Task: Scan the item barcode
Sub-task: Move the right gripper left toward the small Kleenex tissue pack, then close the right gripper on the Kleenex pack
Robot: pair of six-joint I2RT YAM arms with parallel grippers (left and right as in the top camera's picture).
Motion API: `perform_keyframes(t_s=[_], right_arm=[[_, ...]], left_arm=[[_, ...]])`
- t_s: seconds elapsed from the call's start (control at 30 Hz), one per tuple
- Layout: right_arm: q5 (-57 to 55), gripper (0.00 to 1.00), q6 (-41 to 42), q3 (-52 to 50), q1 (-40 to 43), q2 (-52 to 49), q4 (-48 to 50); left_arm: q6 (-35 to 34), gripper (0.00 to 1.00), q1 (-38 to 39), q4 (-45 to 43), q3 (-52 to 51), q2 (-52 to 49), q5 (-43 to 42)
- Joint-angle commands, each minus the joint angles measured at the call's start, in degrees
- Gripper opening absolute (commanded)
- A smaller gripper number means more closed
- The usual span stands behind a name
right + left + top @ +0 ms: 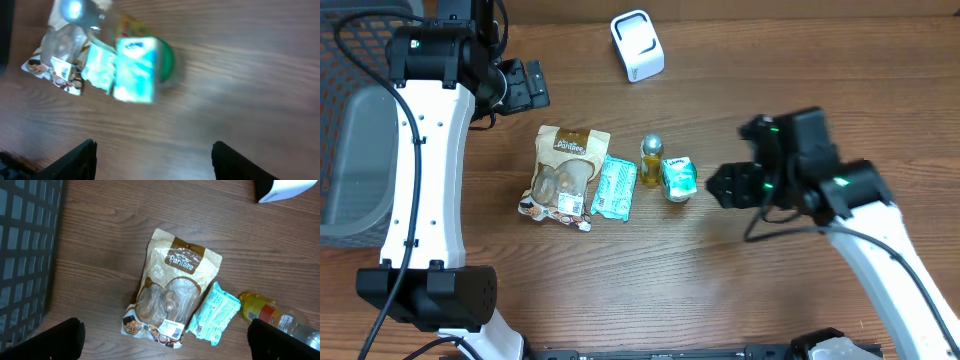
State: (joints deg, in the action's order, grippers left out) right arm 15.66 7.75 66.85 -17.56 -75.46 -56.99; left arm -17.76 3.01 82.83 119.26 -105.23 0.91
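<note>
The teal carton (678, 178) is seen resting on a round, green-lidded container at the right end of a row of four items, just beside a yellow bottle (651, 160) with a silver cap. To the left of the bottle a teal packet (614, 187) is laid flat, and next to it a Pantree snack bag (565, 172), label side up. The right gripper (725, 185) is positioned to the right of the carton, near it but apart, with the jaws pointed toward it. In the right wrist view the two fingers (80, 160) are seen spread wide at the bottom corners, with only bare table between them. Nothing is grasped, and the carton is ahead of the fingertips, not between them. That view is blurred, so no barcode can be made out on the carton. The left gripper (525, 85) is held above the upper left part of the table, above and left of the snack bag and well apart from the carton. Its jaws are fully spread and nothing is gripped. In the left wrist view the bag, packet and bottle are seen below it. A white scanner (637, 45) is set at the far edge of the table, well apart from the row. A wire basket (25, 255) is seen at the left edge.
</note>
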Motion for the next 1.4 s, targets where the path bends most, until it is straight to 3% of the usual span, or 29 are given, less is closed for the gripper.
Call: perform_keyframes(t_s=[0.0,0.2,0.53,1.2,1.37], right_arm=[[0.48,0.69,1.38,1.31,-2.78,-3.85,3.17],[-0.15,0.54,1.51,1.31,-4.59,-10.91,8.39],[-0.57,0.53,1.46,1.25,-4.68,-16.09,11.74],[-0.57,0.37,1.49,-3.26,-5.64,-16.83,16.52],[-0.57,0.18,1.46,-3.26,-5.64,-17.33,16.44]], left_arm=[[0.63,0.99,0.13,0.04,0.85,-0.09,-0.31],[0.63,0.99,0.13,0.04,0.85,-0.09,-0.31],[0.63,0.99,0.13,0.04,0.85,-0.09,-0.31],[0.63,0.99,0.13,0.04,0.85,-0.09,-0.31],[0.63,1.0,0.13,0.04,0.85,-0.09,-0.31]])
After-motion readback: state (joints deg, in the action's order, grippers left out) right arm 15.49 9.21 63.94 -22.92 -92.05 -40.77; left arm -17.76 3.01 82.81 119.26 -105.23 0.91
